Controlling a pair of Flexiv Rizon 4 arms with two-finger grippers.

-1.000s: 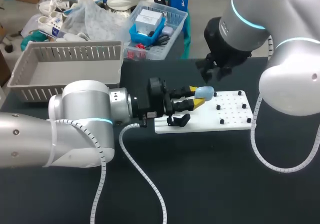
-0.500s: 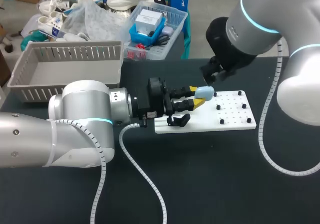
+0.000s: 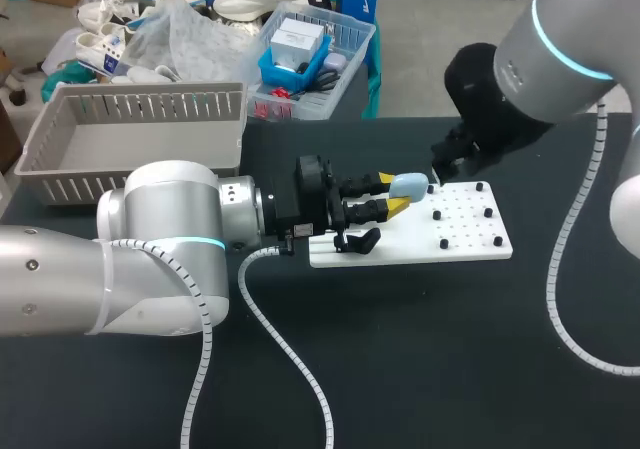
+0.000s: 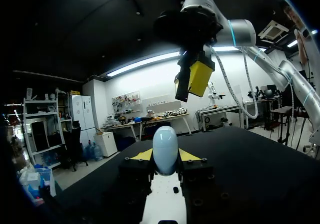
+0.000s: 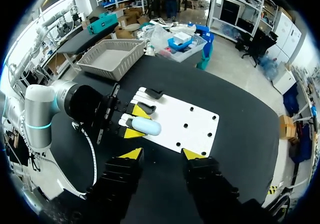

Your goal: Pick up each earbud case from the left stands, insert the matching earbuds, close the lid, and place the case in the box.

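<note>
The pale-blue earbud case (image 3: pixel 409 183) is clamped by its sides in the left pincer (image 3: pixel 392 194), over the white board (image 3: pixel 470 234). It is judged light, rigid and slippery. The right pincer (image 5: pixel 162 154) is held open, empty.

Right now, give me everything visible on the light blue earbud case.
The earbud case is a small, smooth, rounded oval shell, pale blue, looking like glossy plastic. No open lid or seam shows, so it appears shut. It lies between the yellow fingertips of the left end effector, pinched from two sides, its rounded end sticking out past them. It is over the left end of the white pegged board; it does not touch the board.
</note>
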